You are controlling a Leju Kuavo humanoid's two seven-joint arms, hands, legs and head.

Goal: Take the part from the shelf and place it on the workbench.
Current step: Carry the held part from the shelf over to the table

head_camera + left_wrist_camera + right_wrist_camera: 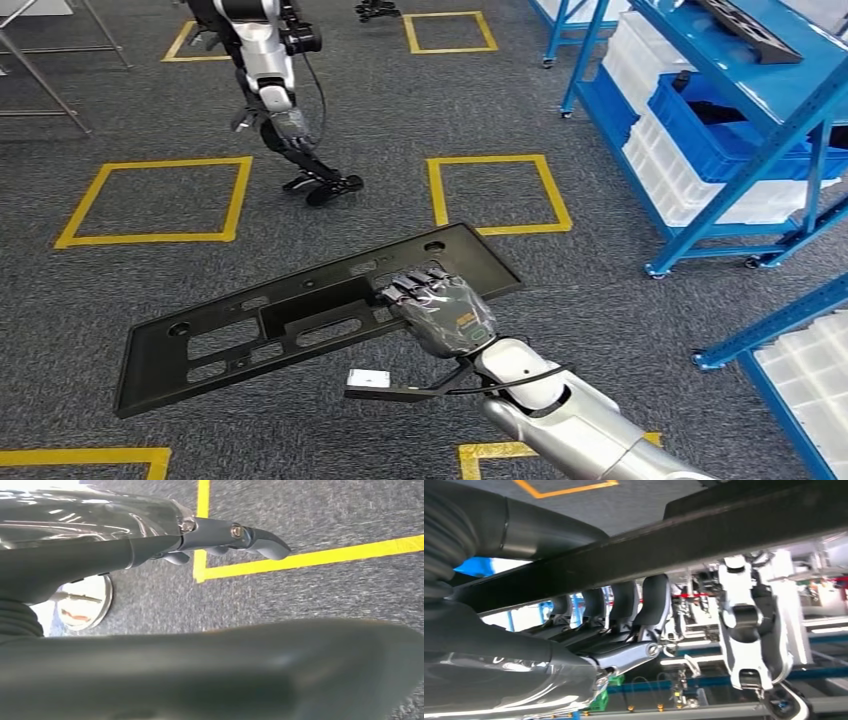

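We carry one black perforated panel [300, 315] above the grey carpet, our right hand [440, 312] gripping its right end. Our left hand [220, 537] hangs over the floor; it is empty. We count six yellow floor squares, one other robot [270, 80], and two blue shelves [720, 130].

No legible text — not on part, shelf or floor markings.

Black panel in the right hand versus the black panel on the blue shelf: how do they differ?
The held panel is gripped by the right hand above the carpet; the shelf panel rests on the blue shelf. The held panel shows whole, with cutouts; the shelf panel is partly cropped. Both are dark and flat.
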